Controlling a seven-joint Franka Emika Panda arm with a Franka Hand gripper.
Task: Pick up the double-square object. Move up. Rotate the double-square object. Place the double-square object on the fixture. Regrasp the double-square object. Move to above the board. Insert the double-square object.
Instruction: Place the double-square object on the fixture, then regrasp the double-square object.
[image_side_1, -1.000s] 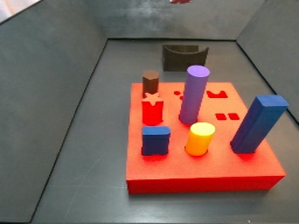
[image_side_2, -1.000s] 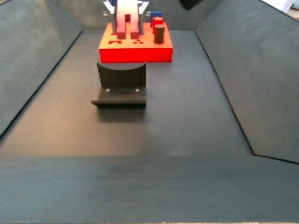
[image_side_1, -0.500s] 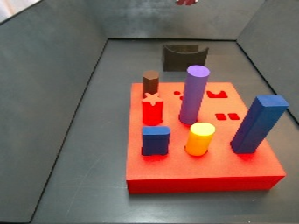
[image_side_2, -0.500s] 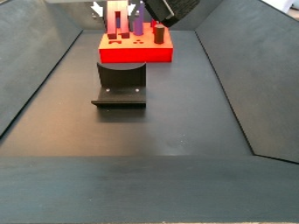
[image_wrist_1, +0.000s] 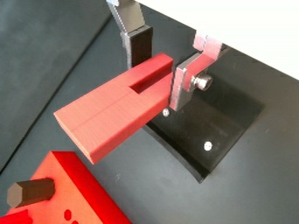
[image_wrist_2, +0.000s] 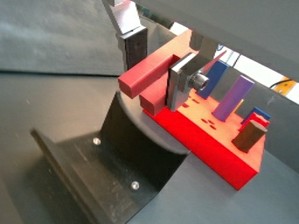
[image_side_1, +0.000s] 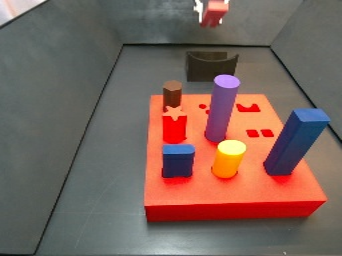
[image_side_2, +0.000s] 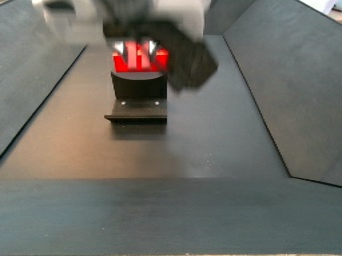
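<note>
My gripper (image_wrist_1: 158, 74) is shut on the double-square object (image_wrist_1: 117, 112), a long red stepped bar that slants down from between the silver fingers (image_wrist_1: 184, 83). In a wrist view the bar (image_wrist_2: 149, 77) hangs above the fixture (image_wrist_2: 100, 166), with the board (image_wrist_2: 208, 144) just beyond it. In a side view the gripper (image_side_1: 210, 8) and the bar (image_side_1: 214, 17) are high above the fixture (image_side_1: 207, 65), behind the board (image_side_1: 234, 195). In a side view the gripper (image_side_2: 140, 25) is a blur over the fixture (image_side_2: 138, 100).
The board carries a purple cylinder (image_side_1: 221, 108), a tall blue block (image_side_1: 297, 140), a yellow peg (image_side_1: 230, 158), a brown peg (image_side_1: 173, 95), a short red star peg (image_side_1: 175, 126) and a small blue block (image_side_1: 178, 160). Grey walls enclose the dark floor (image_side_1: 100, 170).
The gripper with the red bar has come down into both side views from the upper edge. It now blurs across and hides most of the board in one of them.
</note>
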